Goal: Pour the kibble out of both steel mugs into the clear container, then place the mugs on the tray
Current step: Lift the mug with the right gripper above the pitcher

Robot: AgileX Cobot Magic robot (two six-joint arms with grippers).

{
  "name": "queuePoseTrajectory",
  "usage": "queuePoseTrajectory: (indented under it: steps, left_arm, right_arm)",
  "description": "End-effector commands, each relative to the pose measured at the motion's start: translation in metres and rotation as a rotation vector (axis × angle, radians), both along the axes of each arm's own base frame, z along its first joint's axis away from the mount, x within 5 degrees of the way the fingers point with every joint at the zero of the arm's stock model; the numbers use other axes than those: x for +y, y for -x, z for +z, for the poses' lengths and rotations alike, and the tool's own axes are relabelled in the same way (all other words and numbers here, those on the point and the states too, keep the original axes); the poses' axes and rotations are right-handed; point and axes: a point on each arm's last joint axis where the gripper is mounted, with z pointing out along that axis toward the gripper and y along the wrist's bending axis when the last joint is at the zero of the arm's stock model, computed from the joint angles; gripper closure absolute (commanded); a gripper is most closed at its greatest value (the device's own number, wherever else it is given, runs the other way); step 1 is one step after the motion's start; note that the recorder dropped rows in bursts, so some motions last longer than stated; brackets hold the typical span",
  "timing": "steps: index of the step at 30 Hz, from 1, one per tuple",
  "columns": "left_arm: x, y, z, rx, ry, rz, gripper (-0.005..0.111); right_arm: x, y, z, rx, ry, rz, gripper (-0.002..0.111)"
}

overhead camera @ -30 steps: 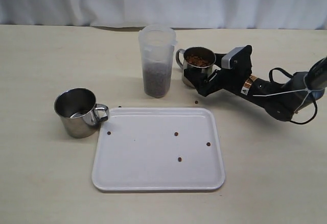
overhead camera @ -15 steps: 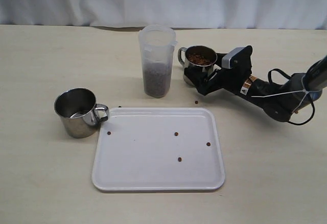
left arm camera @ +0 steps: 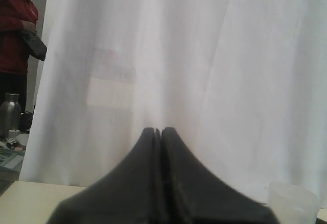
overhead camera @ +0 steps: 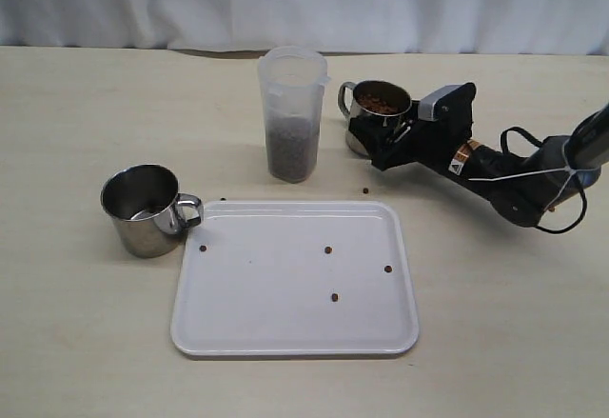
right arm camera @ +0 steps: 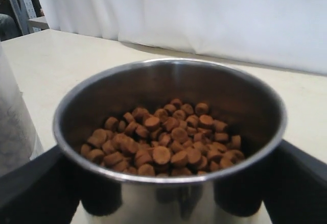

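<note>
My right gripper is shut on the kibble-filled steel mug, holding it just right of the clear container. The container is about half full of kibble. In the right wrist view the mug fills the frame between my black fingers, with brown pellets covering its bottom. The other steel mug stands empty left of the white tray, its handle toward the tray. My left gripper is shut on nothing, facing the white curtain; the exterior view does not show it.
Several loose pellets lie on the tray and one on the table below the held mug. The container's rim shows low in the left wrist view. A white curtain runs along the table's far edge. A cable trails from the right arm.
The right gripper has shifted the full mug a little to the right, still beside the container. The empty mug, tray and container have not moved.
</note>
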Motion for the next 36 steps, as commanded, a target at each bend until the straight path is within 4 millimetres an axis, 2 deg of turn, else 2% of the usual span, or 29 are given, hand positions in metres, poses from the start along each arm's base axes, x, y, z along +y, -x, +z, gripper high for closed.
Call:
queuePoseTrajectory:
  steps: [1,4,13,15,19,22,25,31,36]
  left_arm:
    - [0.000,0.000,-0.001,0.001,0.010,-0.005,0.107]
    - [0.000,0.001,-0.001,-0.003,0.010,-0.006,0.107]
    - [0.000,0.000,-0.001,-0.001,0.010,-0.005,0.107]
    - [0.000,0.000,-0.001,-0.001,0.010,-0.005,0.107]
    - [0.000,0.000,-0.001,-0.001,0.010,-0.005,0.107]
    - [0.000,0.000,-0.001,-0.001,0.010,-0.005,0.107]
    - [0.000,0.000,-0.001,-0.001,0.010,-0.005,0.107]
    - [0.000,0.000,-0.001,-0.001,0.010,-0.005,0.107]
    - [0.000,0.000,-0.001,-0.001,0.010,-0.005,0.107]
  right_arm:
    - [-0.002,0.000,0.021,-0.007,-0.014,-0.009,0.103]
    - [-0.007,0.001,0.046,0.008,0.027,-0.067,0.103]
    - [-0.020,0.019,0.156,-0.061,0.174,-0.174,0.103]
    - [-0.019,0.026,0.178,-0.070,0.210,-0.185,0.103]
    - [-0.010,0.040,0.210,-0.093,0.266,-0.207,0.103]
    - [0.005,0.053,0.223,-0.122,0.317,-0.169,0.103]
    - [0.021,0.061,0.228,-0.125,0.399,-0.139,0.103]
    - [0.051,0.067,0.240,-0.167,0.552,-0.107,0.103]
    - [0.065,0.069,0.253,-0.207,0.613,-0.103,0.103]
